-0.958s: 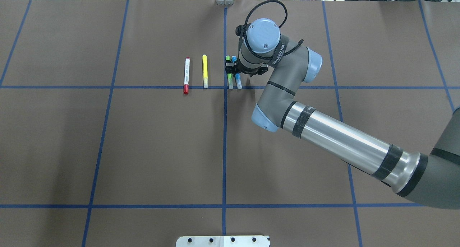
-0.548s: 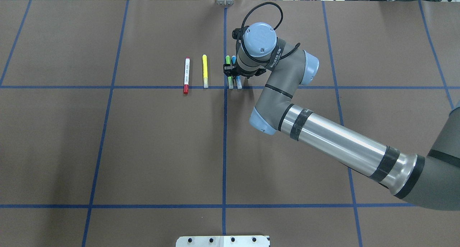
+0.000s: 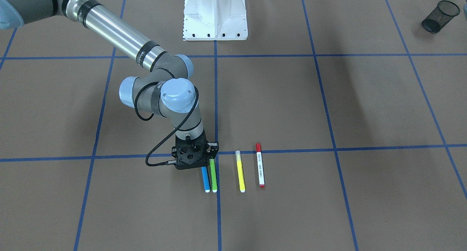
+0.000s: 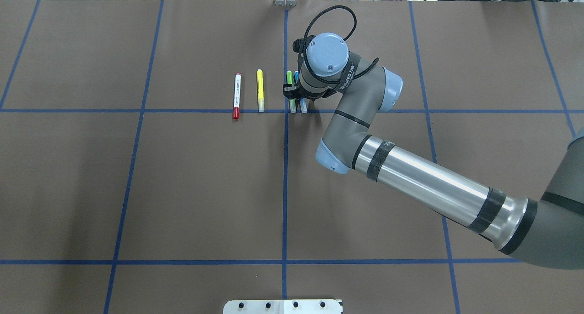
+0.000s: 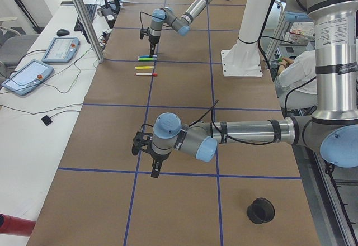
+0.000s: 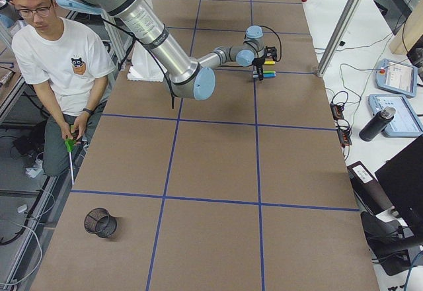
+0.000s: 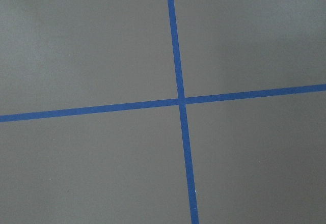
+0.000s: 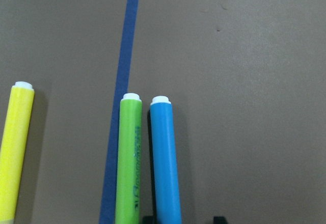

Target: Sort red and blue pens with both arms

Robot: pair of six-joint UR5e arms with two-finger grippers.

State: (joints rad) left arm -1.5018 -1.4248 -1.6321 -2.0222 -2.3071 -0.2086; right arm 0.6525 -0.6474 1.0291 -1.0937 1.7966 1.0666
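Grasp step: right pincer (image 8: 183,220) astride the blue pen (image 8: 165,158) — jaws seemingly spread. Next — pinch it without catching the green pen (image 8: 130,158) just outside one finger.

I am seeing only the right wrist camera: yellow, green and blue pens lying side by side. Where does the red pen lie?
Observer: The red pen lies beyond the yellow pen, toward the robot's left, parallel to it and apart from it.
Operator: And where is the left arm?
Observer: The left gripper hangs above a bare part of the table, far from the row of pens.
Operator: Is there some container for sorting?
Observer: A black mesh cup stands on the left arm's side, away from the pens.
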